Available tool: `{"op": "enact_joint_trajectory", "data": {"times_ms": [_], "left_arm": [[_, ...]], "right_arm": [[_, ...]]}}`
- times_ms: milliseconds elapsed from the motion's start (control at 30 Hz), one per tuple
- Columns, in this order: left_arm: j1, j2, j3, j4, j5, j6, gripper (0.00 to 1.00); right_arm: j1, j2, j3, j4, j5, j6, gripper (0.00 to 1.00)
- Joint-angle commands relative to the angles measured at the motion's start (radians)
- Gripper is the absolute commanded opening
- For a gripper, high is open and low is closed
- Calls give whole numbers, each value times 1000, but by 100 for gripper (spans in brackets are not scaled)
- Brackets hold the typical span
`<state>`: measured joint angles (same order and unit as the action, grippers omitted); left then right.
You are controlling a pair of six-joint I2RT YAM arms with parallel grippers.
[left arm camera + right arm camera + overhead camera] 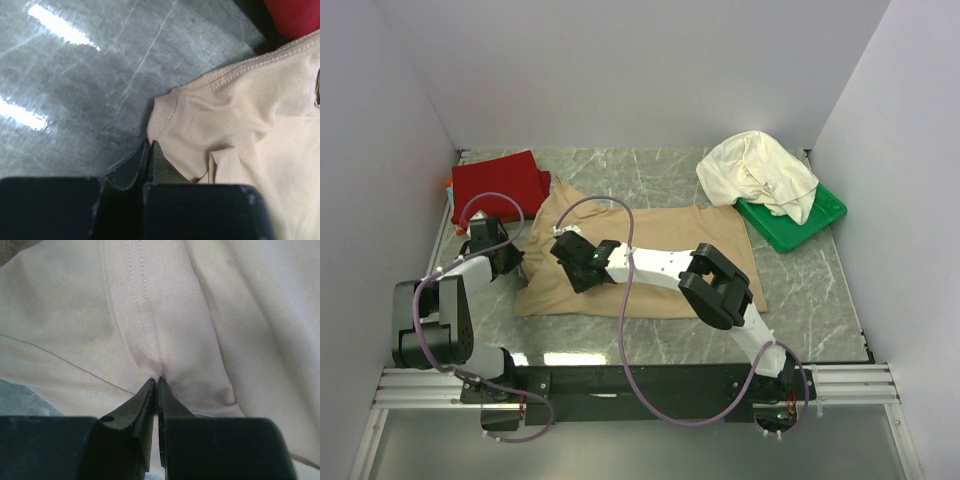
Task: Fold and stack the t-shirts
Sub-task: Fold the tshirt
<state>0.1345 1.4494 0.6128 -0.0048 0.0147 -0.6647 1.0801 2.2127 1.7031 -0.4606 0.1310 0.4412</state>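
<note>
Left wrist: my left gripper (150,146) together at tan shirt (250,130) sleeve corner.
Right wrist: my right gripper (158,382) clamped on its seam.
Fold: lift both evenly.

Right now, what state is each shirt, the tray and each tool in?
tan-beige cloth t-shirt: spread out on table
deep red cloth t-shirt: folded, back left
cream-white cloth t-shirt: crumpled, on tray
green plastic tray: partly covered
left tool: shut at tan sleeve hem
right tool: shut on tan cloth

No legible text, no labels, no brands, no numbers
</note>
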Motion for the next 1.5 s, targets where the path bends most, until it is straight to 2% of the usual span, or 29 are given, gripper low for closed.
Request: {"op": "enact_joint_trajectory", "data": {"times_ms": [0,267,633,1033,1200,1233,1267,1300,1400,1467], "left_arm": [[7,34,51,26,36,60,1],[10,85,96,16,62,88,1],[11,5,77,-24,-67,76,1],[10,22,94,-14,-65,103,9],[10,-7,99,-18,-120,100,13],[10,-15,102,-20,-125,100,14],[11,-27,104,-26,-133,96,20],[10,-33,105,-27,-148,96,32],[8,-64,105,-32,-173,85,52],[8,-89,107,-34,-183,79,57]], "right_arm": [[-14,-67,20,-15,3,19,11],[-86,-113,-19,25,-79,30,11],[-175,-119,-57,48,-163,42,11],[-224,-100,-59,36,-174,50,11],[-233,-103,-63,33,-165,59,15],[-233,-107,-63,34,-159,60,16],[-233,-110,-66,36,-159,60,24],[-233,-114,-63,36,-156,59,28],[-235,-131,-62,33,-140,54,39],[-235,-156,-68,33,-111,54,44]]}}
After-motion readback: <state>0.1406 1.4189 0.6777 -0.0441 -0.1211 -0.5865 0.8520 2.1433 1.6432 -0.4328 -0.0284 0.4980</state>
